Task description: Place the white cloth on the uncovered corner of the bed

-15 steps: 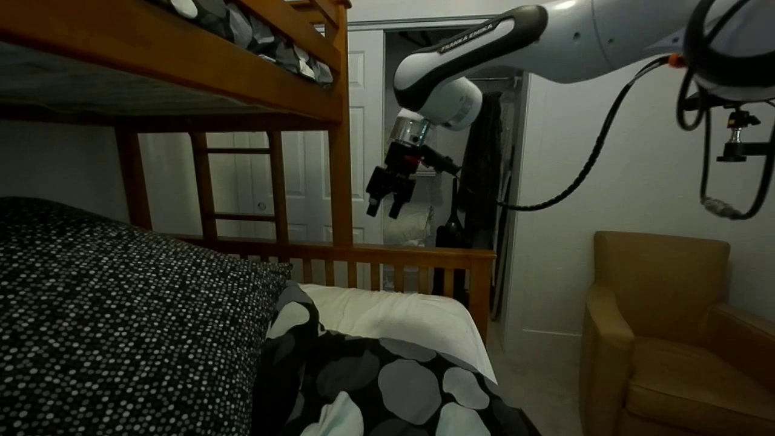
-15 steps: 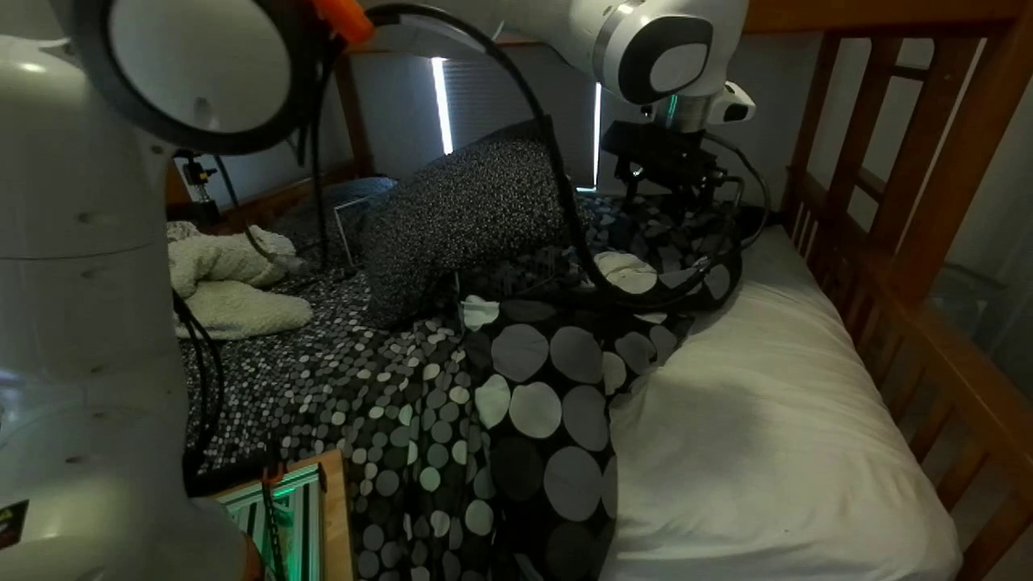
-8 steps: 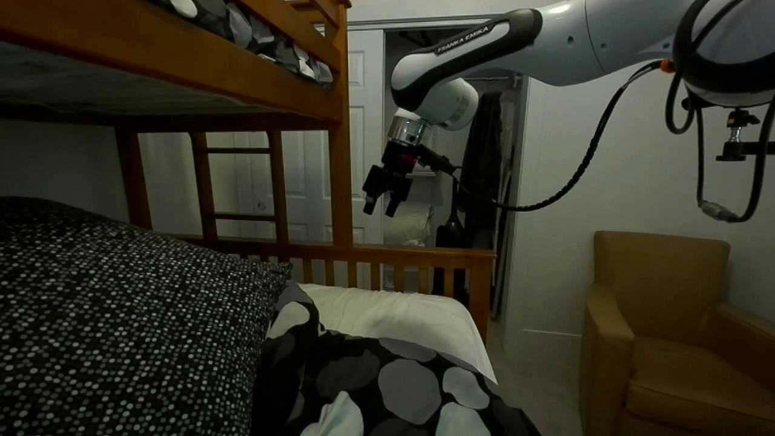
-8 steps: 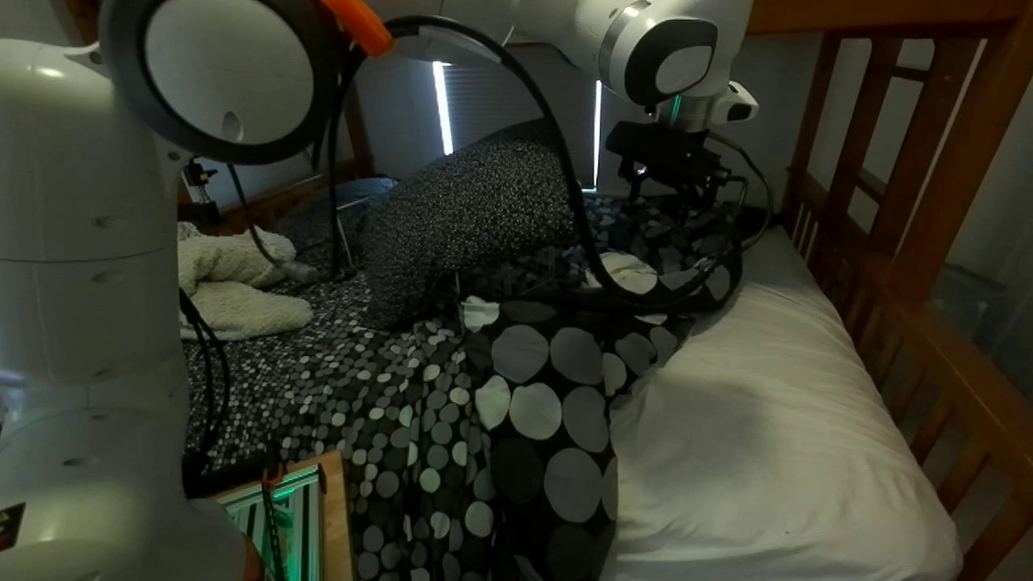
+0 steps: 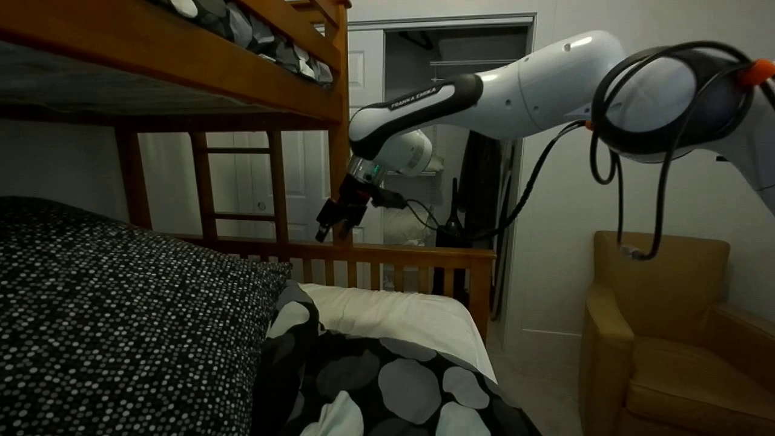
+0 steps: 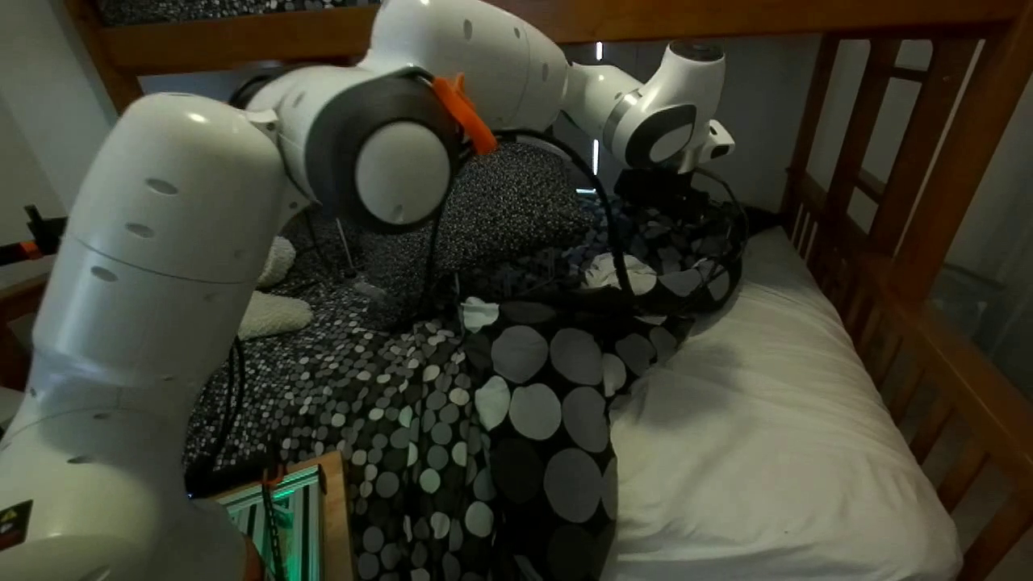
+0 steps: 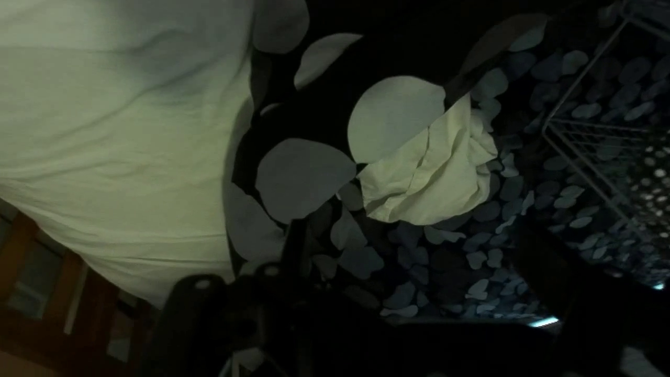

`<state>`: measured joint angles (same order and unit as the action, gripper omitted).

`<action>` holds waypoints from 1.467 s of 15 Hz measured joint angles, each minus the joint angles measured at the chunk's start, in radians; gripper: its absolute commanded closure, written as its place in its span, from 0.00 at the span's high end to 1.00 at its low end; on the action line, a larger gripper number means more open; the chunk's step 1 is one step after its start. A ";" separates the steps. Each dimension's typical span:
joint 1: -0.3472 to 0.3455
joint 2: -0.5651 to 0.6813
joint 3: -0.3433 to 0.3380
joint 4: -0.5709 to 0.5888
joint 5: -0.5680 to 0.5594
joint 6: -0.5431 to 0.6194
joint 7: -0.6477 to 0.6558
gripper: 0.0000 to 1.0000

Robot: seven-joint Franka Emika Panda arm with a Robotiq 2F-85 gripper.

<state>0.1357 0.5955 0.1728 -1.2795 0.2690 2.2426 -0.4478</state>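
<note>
The white cloth (image 7: 434,173) lies crumpled on the dark big-circle blanket (image 7: 298,178) in the wrist view. It is partly visible behind the cable in an exterior view (image 6: 601,270) and hidden in the view from across the bed. The bed (image 5: 418,257) has a bare white mattress corner (image 6: 791,420), which also fills the left of the wrist view (image 7: 120,146). My gripper (image 5: 333,232) is open and empty above the bed, near the ladder-side rail. In the wrist view its fingers (image 7: 413,241) stand wide apart, with the cloth beyond the tips and untouched.
A large speckled pillow (image 5: 139,315) stands beside the blanket. The upper bunk (image 6: 242,40) overhangs the arm. A wire rack (image 7: 591,125) shows near the pillow. A fluffy white blanket (image 6: 274,316) lies behind the arm. Slatted rails (image 6: 928,387) edge the mattress. A tan armchair (image 5: 666,303) stands beyond.
The arm has reached farther out over the bed and lowered. My gripper has come down closer to the blanket, still open. The cloth and bedding have not visibly moved.
</note>
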 measured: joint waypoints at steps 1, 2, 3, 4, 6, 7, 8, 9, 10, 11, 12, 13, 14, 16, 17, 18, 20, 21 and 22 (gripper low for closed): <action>0.005 0.057 0.019 0.053 -0.021 0.000 -0.019 1.00; 0.011 0.108 0.037 0.103 -0.036 -0.002 -0.041 1.00; 0.017 0.161 0.060 0.156 -0.049 -0.008 -0.070 1.00; 0.023 0.205 0.079 0.203 -0.060 -0.027 -0.098 1.00; 0.038 0.286 0.109 0.297 -0.079 -0.102 -0.153 1.00; 0.049 0.323 0.119 0.342 -0.087 -0.143 -0.175 1.00; 0.061 0.361 0.125 0.390 -0.092 -0.194 -0.198 1.00; 0.071 0.395 0.135 0.436 -0.092 -0.248 -0.225 1.00; 0.079 0.425 0.144 0.476 -0.092 -0.284 -0.243 1.00; 0.084 0.446 0.148 0.504 -0.092 -0.296 -0.250 1.00; 0.087 0.459 0.150 0.523 -0.092 -0.305 -0.256 1.00; 0.087 0.465 0.150 0.535 -0.092 -0.308 -0.260 1.00; 0.086 0.467 0.150 0.538 -0.092 -0.308 -0.260 1.00; 0.095 0.471 0.144 0.539 -0.098 -0.269 -0.258 1.00; 0.106 0.480 0.137 0.543 -0.108 -0.240 -0.254 1.00; 0.122 0.496 0.125 0.551 -0.122 -0.209 -0.249 1.00; 0.158 0.547 0.104 0.589 -0.150 -0.177 -0.246 1.00; 0.174 0.577 0.097 0.612 -0.160 -0.164 -0.246 1.00; 0.186 0.606 0.092 0.635 -0.167 -0.145 -0.246 1.00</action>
<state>0.3217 1.2015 0.2650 -0.6446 0.1019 2.0977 -0.6938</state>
